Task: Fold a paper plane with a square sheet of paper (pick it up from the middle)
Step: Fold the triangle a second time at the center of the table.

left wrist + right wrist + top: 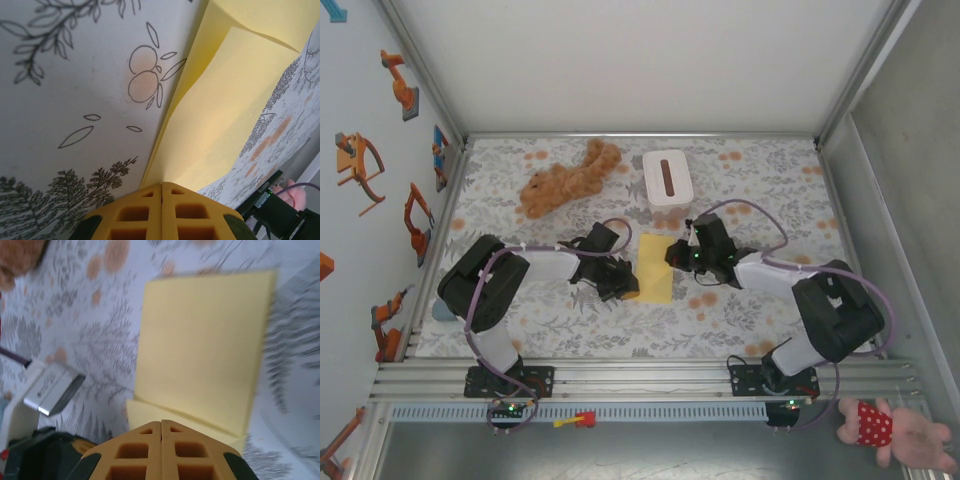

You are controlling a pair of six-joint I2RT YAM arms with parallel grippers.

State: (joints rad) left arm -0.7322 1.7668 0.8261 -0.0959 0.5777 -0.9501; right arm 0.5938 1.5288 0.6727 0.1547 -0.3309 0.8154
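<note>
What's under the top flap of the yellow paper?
A second layer of the same sheet of paper, folded over itself and lying on the floral tablecloth. The cloth beneath it is covered.

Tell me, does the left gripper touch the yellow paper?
Touching. In the left wrist view the yellow paper runs straight into the shut tips of the left gripper, with no gap between them.

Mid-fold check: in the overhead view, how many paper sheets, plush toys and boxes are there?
Yellow paper sheet: 1
Plush toys: 2, the brown plush and the pink plush
White box: 1
Total: 4
</note>
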